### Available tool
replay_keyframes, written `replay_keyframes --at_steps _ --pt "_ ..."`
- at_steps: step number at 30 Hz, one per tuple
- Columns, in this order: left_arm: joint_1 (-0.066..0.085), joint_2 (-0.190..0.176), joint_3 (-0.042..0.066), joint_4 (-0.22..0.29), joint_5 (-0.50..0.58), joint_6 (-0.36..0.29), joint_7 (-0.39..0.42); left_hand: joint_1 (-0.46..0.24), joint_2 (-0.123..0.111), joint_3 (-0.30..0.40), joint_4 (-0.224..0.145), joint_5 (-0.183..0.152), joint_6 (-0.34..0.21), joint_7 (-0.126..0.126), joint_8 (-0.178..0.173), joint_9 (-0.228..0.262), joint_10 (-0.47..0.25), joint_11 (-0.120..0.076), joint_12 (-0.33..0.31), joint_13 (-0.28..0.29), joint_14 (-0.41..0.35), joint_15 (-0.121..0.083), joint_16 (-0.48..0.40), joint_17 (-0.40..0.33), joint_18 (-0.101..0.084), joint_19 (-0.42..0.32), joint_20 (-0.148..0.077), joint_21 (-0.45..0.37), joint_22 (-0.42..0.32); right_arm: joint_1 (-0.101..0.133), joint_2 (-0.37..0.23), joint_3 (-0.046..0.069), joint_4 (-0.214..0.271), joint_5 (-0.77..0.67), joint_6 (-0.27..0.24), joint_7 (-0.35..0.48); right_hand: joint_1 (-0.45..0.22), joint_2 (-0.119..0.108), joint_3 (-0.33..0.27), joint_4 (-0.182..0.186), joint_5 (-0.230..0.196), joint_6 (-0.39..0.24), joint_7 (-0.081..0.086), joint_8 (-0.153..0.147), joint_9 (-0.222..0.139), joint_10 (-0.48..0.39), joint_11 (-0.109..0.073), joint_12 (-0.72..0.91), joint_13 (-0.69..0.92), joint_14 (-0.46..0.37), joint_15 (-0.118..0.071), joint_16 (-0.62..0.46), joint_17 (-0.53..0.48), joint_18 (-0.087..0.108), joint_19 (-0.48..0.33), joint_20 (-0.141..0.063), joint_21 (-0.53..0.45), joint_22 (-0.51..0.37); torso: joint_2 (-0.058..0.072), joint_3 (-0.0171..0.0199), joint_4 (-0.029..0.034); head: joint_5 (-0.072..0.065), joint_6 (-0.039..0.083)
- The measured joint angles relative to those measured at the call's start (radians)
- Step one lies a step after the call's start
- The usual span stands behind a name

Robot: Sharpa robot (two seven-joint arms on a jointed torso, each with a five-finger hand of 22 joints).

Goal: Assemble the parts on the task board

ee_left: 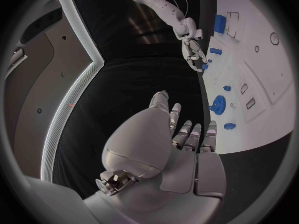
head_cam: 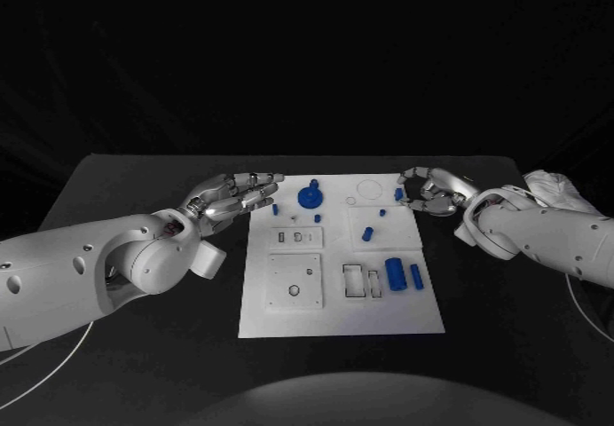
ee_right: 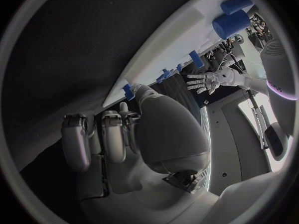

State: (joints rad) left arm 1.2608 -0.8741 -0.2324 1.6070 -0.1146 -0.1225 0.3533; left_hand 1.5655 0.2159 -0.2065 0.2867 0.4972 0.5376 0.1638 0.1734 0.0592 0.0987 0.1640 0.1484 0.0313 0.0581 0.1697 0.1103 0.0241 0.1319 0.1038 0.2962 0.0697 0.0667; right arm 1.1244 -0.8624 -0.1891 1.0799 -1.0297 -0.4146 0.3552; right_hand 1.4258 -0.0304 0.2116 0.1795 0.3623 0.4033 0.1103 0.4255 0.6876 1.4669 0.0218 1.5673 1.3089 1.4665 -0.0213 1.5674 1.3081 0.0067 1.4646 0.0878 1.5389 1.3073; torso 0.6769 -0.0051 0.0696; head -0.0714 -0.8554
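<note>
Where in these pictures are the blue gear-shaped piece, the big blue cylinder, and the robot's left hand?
blue gear-shaped piece (head_cam: pixel 310 195): head view, the middle of its round top.
big blue cylinder (head_cam: pixel 396 272): head view, halfway along its side.
left hand (head_cam: pixel 234 197): head view, the back of the hand, beside the white task board (head_cam: pixel 384 311).

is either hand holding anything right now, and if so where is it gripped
Left hand holds nothing, fingers spread. Right hand is curled beside a small blue part; whether it grips it cannot be told.

Overhead head camera, two wrist fisheyes, shared task board (head_cam: pixel 343 266).
</note>
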Motion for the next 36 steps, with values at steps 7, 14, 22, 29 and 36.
replay_keyframes --at_steps 7,14,22,29,36 --pt "0.0 0.0 0.0 0.0 -0.002 0.003 -0.003 0.0 0.0 0.0 0.0 0.0 0.0 0.0 0.0 0.0 0.0 0.0 0.0 0.0 0.0 0.0 0.0 0.0 0.0 0.0 0.0 0.0 0.0 -0.001 0.003 0.0 -0.003 -0.002 -0.002 -0.007 0.002 0.002 0.007 -0.001 0.006 0.013 0.002 0.018 -0.006 -0.004 0.004 0.001 0.001 0.0 0.0 0.0 0.0 0.0 0.004 0.004 0.0 0.001 -0.001 0.0003 0.0012 0.0 -0.001" --pt "0.0 -0.001 0.0 0.0 -0.003 0.005 -0.005 0.0 0.0 0.0 0.0 0.0 0.0 0.0 0.0 0.0 0.0 0.0 0.0 0.0 0.0 0.0 0.0 0.0 0.0 0.0 0.0 0.0 0.0 -0.001 0.007 0.0 -0.008 -0.002 -0.002 -0.012 0.002 0.002 0.007 -0.001 0.006 0.027 0.002 0.031 -0.007 -0.004 0.004 0.001 0.001 0.0 0.0 0.0 0.0 0.0 0.004 0.004 0.0 0.001 -0.001 0.0002 0.001 0.0 0.001" --pt "0.0 0.0 0.0 -0.001 -0.005 0.007 -0.008 0.0 0.0 0.0 0.0 0.0 0.0 0.0 0.0 0.0 0.0 0.0 0.0 0.001 0.0 0.0 0.0 0.0 0.0 0.0 0.0 0.0 0.0 -0.001 0.014 0.0 -0.013 -0.001 -0.002 -0.016 0.002 0.002 0.012 -0.001 0.006 0.063 0.002 0.062 -0.007 -0.004 0.004 0.001 0.001 0.0 0.0 0.0 0.0 0.0 0.004 0.004 0.0 0.001 -0.001 0.0001 0.0008 0.0 0.001" --pt "0.0 0.0 0.0 -0.003 -0.006 0.01 -0.011 0.0 0.0 0.0 0.0 0.0 0.0 0.0 0.0 0.0 0.0 0.0 0.0 0.001 0.0 0.0 0.0 0.0 0.0 0.0 0.0 0.0 0.0 -0.001 0.021 0.001 -0.017 -0.001 -0.001 -0.019 0.002 0.002 0.012 -0.001 0.006 0.067 -0.001 0.07 -0.007 -0.004 0.004 0.001 0.001 0.0 0.0 0.0 0.0 0.0 0.004 0.004 0.0 0.001 -0.001 0.0004 0.0008 -0.001 -0.001" --pt "0.0 0.0 0.0 -0.004 -0.008 0.012 -0.014 0.0 0.0 0.0 0.0 0.0 0.0 0.0 0.0 0.0 0.005 0.005 0.006 0.001 0.0 0.0 0.0 0.001 0.0 0.0 0.0 0.0 0.0 -0.002 0.026 0.001 -0.023 -0.001 0.0 -0.022 0.002 0.002 0.015 -0.004 0.006 0.071 0.002 0.07 -0.007 -0.004 0.004 0.001 0.001 0.0 0.0 0.0 0.0 0.0 0.004 0.004 0.0 0.0 -0.001 0.0005 0.0008 -0.001 -0.003"
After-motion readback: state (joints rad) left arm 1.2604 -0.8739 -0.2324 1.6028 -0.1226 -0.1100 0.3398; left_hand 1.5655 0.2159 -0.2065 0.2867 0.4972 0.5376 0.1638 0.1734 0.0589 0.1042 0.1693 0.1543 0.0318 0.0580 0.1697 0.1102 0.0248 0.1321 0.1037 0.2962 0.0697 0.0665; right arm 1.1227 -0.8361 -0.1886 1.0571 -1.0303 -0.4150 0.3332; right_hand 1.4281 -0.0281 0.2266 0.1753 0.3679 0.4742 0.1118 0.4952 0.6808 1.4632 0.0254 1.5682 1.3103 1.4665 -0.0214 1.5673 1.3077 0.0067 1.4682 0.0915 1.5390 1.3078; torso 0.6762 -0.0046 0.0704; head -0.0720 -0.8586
